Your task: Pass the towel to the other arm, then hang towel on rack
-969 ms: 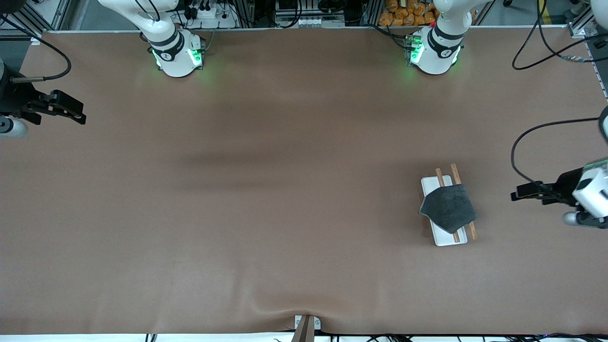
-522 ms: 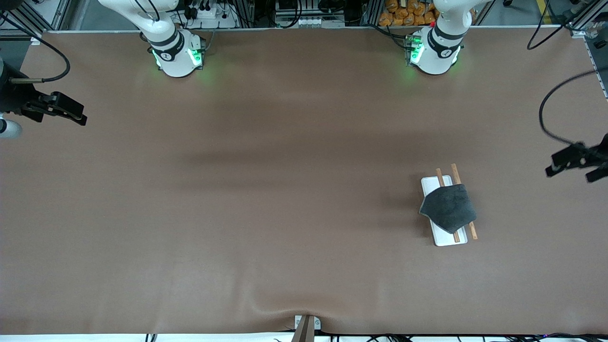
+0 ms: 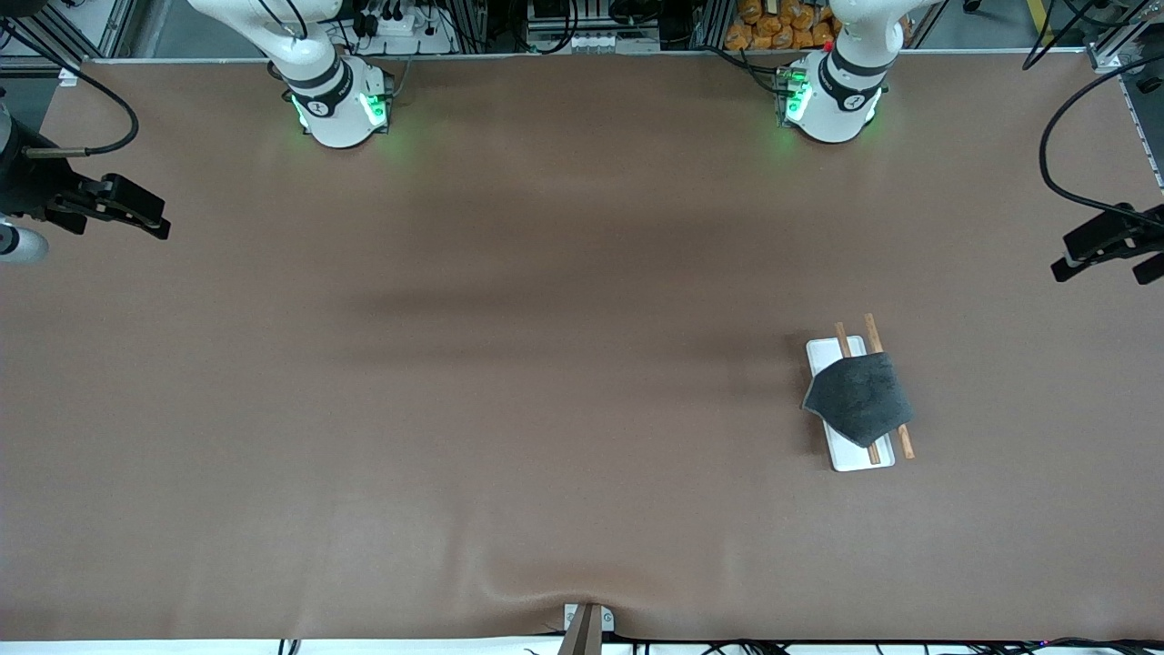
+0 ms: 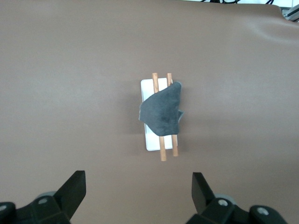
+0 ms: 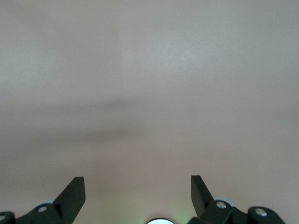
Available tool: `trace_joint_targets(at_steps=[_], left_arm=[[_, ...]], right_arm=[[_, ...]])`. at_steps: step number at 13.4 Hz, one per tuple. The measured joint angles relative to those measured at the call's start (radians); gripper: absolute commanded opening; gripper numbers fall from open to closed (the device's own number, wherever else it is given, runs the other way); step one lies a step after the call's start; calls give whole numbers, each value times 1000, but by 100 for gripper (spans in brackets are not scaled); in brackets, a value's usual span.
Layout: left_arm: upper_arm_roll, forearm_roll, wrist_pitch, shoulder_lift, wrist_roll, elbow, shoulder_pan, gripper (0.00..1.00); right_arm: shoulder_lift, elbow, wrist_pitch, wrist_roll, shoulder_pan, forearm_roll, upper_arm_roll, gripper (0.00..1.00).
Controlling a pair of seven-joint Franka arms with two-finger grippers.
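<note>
Two thin brown rods on a small white base: the rack (image 3: 851, 404), toward the left arm's end of the table (image 3: 546, 364). Draped over both rods, a soft dark grey towel (image 3: 858, 398), rumpled, roughly triangular, covering their middle and leaving the rod ends bare. Smooth brown table covering all around the rack, faintly creased. Left gripper (image 3: 1105, 246) up in the air near the table edge, well apart from the rack, fingers spread wide, nothing between them. Right gripper (image 3: 118, 209) well apart from the rack at the right arm's end, waiting, fingers likewise spread, nothing held.
</note>
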Motion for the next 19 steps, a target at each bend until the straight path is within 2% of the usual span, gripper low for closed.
trace_joint_targets(at_steps=[2, 5, 7, 19], left_arm=[[12, 13, -3, -11, -37, 0, -44, 100], [162, 29, -43, -20, -64, 1, -239, 100], [209, 31, -81, -23, -65, 6, -284, 100], [221, 56, -125, -80, -142, -40, -327, 100]], right_arm=[[0, 0, -4, -8, -2, 0, -2, 100], [0, 2, -20, 0, -4, 0, -4, 100], [0, 4, -20, 8, -15, 11, -6, 100], [0, 9, -20, 9, -37, 37, -6, 100]])
